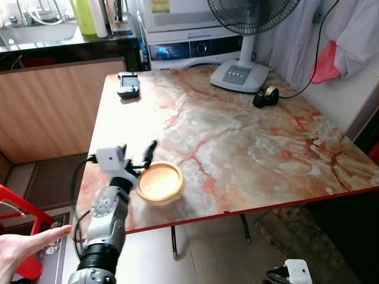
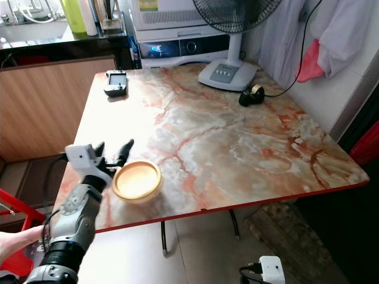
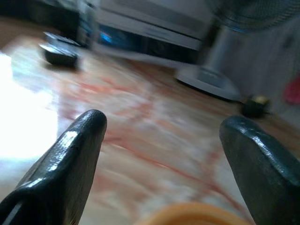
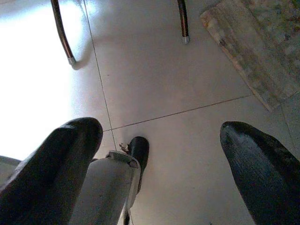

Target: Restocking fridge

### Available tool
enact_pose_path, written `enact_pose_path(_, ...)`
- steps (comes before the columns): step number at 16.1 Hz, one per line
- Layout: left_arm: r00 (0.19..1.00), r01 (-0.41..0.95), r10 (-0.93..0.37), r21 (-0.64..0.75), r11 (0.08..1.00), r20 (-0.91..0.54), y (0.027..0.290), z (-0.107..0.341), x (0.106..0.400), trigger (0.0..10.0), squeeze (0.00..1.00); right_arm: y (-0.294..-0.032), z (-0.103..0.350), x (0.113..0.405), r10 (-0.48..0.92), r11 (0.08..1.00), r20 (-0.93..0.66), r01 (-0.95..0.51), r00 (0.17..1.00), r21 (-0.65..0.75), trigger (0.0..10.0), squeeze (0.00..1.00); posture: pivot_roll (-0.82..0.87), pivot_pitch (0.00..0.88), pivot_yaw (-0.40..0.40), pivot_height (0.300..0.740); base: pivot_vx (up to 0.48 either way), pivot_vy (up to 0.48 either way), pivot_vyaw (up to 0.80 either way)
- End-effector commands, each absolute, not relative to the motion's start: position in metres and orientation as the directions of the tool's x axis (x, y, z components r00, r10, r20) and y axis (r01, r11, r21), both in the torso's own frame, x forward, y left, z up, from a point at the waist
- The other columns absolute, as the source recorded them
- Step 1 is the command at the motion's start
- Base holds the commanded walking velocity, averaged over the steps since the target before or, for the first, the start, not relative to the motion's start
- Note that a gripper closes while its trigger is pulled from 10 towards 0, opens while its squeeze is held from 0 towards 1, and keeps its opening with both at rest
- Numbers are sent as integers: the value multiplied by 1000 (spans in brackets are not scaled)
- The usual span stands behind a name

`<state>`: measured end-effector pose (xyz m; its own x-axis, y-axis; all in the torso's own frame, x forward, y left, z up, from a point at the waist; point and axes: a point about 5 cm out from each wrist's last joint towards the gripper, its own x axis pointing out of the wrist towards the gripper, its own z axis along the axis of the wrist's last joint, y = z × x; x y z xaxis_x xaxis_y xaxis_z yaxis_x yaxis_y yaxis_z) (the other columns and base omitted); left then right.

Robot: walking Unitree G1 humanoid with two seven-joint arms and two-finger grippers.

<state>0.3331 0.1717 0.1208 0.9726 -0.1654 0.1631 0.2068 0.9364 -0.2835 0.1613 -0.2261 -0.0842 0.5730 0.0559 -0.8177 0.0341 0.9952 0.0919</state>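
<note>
My left gripper (image 1: 137, 155) was raised over the near left corner of the marble-patterned table with the red edge (image 1: 249, 154), its two black fingers (image 3: 70, 154) spread apart and gripping nothing. Just beside it, and clear of the fingertips, sat the shallow round orange-tan dish (image 1: 159, 181), upright on the tabletop close to the front edge; its rim showed between my fingers in the left wrist view. My right gripper (image 4: 159, 159) hung below the table, fingers wide apart and empty, pointing at the pale tiled floor (image 4: 187, 93).

Farther back on the table stood the base of a white pedestal fan (image 1: 240, 76), with a small dark roll of tape (image 1: 267, 95) near it, and a dark handheld device (image 1: 128, 84) lay near the far left corner. A white appliance with a lit display (image 1: 189, 47) stood behind the table. A person's hand (image 1: 26, 248) reached in low at my left.
</note>
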Motion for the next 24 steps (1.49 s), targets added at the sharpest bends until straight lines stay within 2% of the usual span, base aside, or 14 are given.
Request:
enact_pose_path(1, 968, 236, -184, -355, 905, 173, 176, 123, 332, 10000, 0, -227, -83, 164, 51, 996, -811, 32, 583, 86, 10000, 0, 11, 0, 7, 740, 0, 0, 0)
enact_pose_path(4, 980, 169, -106, -432, 886, 166, 192, 120, 332, 10000, 0, -226, -83, 163, 49, 996, -811, 36, 582, 85, 10000, 0, 16, 0, 15, 740, 0, 0, 0)
enact_pose_path(10, 990, 135, -93, -523, 841, 106, 205, 102, 322, 10000, 0, -225, -84, 162, 50, 995, -812, 39, 581, 89, 10000, 0, 15, 0, 21, 740, 0, 0, 0)
enact_pose_path(24, 977, 172, -213, -606, 776, 5, 193, 72, 314, 10000, 0, -227, -83, 165, 52, 996, -811, 28, 583, 84, 10000, 0, 15, 0, 2, 740, 0, 0, 0)
